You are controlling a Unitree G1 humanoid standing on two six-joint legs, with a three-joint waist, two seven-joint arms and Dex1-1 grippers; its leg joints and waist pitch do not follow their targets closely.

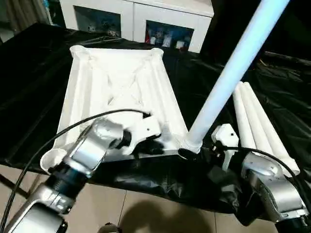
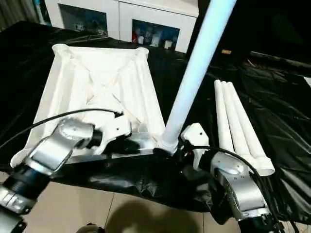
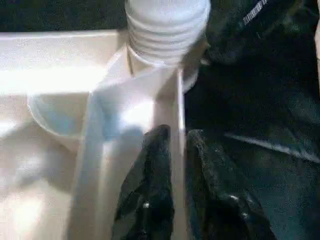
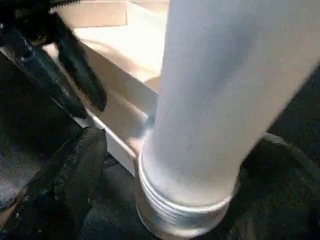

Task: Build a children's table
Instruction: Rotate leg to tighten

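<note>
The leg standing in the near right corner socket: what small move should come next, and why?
Probably close the right gripper on the standing leg's base and turn it, to screw it further into the socket. The standing leg sits with its threaded end in the socket, the right gripper's fingers stand wide apart beside it, and the left gripper straddles the top's rim.

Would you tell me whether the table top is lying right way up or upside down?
Upside down: the table top shows its ribbed, X-braced underside, with one leg rising from a near corner socket.

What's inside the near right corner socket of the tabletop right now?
One white leg stands in that socket, leaning slightly, its ribbed end at the rim. How deep it sits is hidden by the socket wall. Three more legs lie on the black sheet.
</note>
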